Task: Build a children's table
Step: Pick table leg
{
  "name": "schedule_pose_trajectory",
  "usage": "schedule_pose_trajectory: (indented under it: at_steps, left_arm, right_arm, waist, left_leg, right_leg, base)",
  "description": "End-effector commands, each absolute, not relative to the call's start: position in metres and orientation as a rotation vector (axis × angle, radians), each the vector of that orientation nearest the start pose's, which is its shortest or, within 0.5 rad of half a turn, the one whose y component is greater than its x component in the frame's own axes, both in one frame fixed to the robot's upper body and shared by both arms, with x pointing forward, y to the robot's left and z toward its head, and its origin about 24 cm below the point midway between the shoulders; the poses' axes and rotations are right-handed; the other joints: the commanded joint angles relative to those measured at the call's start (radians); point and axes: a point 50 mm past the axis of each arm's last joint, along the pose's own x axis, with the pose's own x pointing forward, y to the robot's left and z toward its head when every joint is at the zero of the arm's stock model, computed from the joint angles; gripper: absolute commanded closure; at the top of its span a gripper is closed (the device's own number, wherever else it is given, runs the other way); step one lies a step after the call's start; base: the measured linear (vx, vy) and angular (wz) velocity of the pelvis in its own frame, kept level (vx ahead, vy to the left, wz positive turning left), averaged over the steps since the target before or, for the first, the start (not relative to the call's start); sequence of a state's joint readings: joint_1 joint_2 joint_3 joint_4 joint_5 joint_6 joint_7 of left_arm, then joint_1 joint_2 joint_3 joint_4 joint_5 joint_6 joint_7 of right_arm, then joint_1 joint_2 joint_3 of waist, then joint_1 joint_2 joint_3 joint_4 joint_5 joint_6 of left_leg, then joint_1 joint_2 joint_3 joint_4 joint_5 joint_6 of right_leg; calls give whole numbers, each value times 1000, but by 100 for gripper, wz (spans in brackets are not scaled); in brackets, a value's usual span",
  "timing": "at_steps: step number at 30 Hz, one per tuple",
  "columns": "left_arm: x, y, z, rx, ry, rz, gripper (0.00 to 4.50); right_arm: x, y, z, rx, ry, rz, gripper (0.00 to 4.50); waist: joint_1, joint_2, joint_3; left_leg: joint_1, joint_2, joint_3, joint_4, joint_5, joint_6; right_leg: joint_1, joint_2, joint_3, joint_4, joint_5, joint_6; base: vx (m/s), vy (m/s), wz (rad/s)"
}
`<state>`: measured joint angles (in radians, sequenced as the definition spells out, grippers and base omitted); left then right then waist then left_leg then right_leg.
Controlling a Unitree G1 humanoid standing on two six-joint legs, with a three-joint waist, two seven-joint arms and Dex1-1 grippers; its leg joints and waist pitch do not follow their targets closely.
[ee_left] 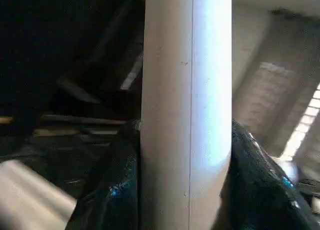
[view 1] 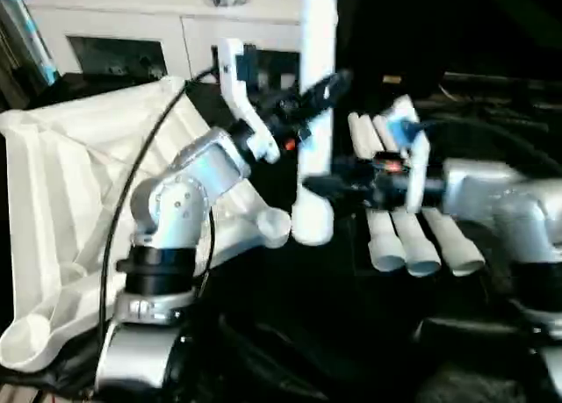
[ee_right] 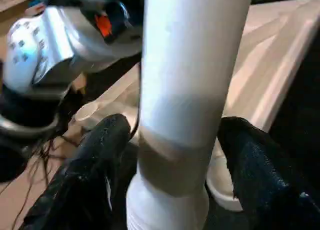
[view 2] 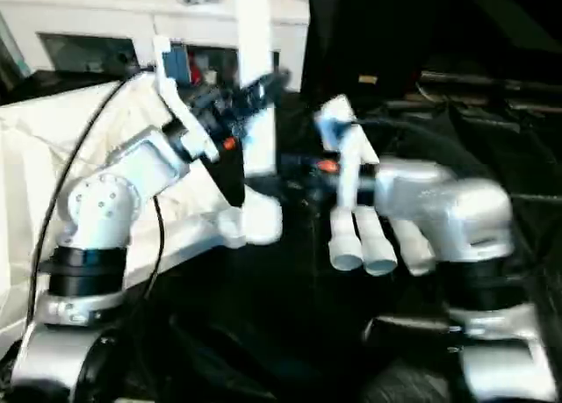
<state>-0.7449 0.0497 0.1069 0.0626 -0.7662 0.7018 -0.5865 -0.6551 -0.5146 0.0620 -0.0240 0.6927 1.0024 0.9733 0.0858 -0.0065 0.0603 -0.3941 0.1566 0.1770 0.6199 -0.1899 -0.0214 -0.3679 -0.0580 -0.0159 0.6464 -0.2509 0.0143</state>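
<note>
Left eye view: the upright leg [view 1: 316, 113] stands at the scene's centre, its wider foot end close beside a corner socket [view 1: 274, 226] of the table top [view 1: 61, 183], which lies ribbed side up toward nine o'clock. The left gripper [view 1: 318, 94] clamps the leg high on its shaft, black fingers [ee_left: 112, 190] pressed against both sides. The right gripper [view 1: 327, 175] brackets the leg lower down with its fingers [ee_right: 95, 160] apart, a gap on each side. Three spare legs [view 1: 413, 241] lie side by side toward three o'clock on the black-draped table [view 1: 290, 333]. A white cabinet [view 1: 132, 34] stands at eleven o'clock.
</note>
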Motion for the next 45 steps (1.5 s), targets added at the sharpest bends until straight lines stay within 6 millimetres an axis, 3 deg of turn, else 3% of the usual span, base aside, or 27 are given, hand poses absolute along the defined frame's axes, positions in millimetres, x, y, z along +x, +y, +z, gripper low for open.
schedule_pose_trajectory:
  at_steps: [1, 11, 15, 28, 41, 45]
  left_arm:
    - [319, 63, 221, -555, -142, -1201, 266]
    - [313, 59, 230, -595, -195, -1313, 266]
    - [310, 58, 230, -599, -191, -1340, 266]
    - [309, 56, 228, -612, -182, -1353, 266]
    - [309, 54, 226, -618, -173, -1355, 266]
    - [309, 53, 223, -611, -161, -1353, 267]
  right_arm:
    - [296, -135, 173, 145, 403, 1344, 131]
    - [299, -139, 176, 152, 419, 1405, 131]
    - [300, -137, 175, 160, 414, 1421, 131]
    - [301, -129, 178, 155, 385, 1477, 131]
    - [301, -126, 176, 165, 382, 1493, 249]
    - [301, -125, 175, 168, 381, 1494, 260]
  waist:
    - [2, -3, -73]
    - [2, -11, -73]
    - [1, -5, -74]
    - [2, -7, -74]
    - [2, -7, -74]
    - [2, -5, -74]
  left_leg:
    - [26, 67, -24, -61, -27, 36]
    - [27, 68, -22, -61, -31, 45]
    - [28, 68, -23, -61, -39, 43]
    - [27, 68, -23, -61, -33, 47]
    - [26, 68, -23, -61, -35, 49]
    - [27, 68, -23, -61, -36, 47]
  right_leg:
    - [48, -80, 36, -63, 156, -304]
    - [47, -81, 36, -65, 130, -325]
    - [46, -81, 35, -64, 131, -324]
    - [46, -81, 35, -62, 143, -321]
    - [46, -81, 35, -62, 138, -322]
    - [46, -81, 35, -63, 139, -322]
  base:
    - [0, 0, 0]
    - [0, 0, 0]
    - [0, 0, 0]
    - [0, 0, 0]
    - [0, 0, 0]
    - [0, 0, 0]
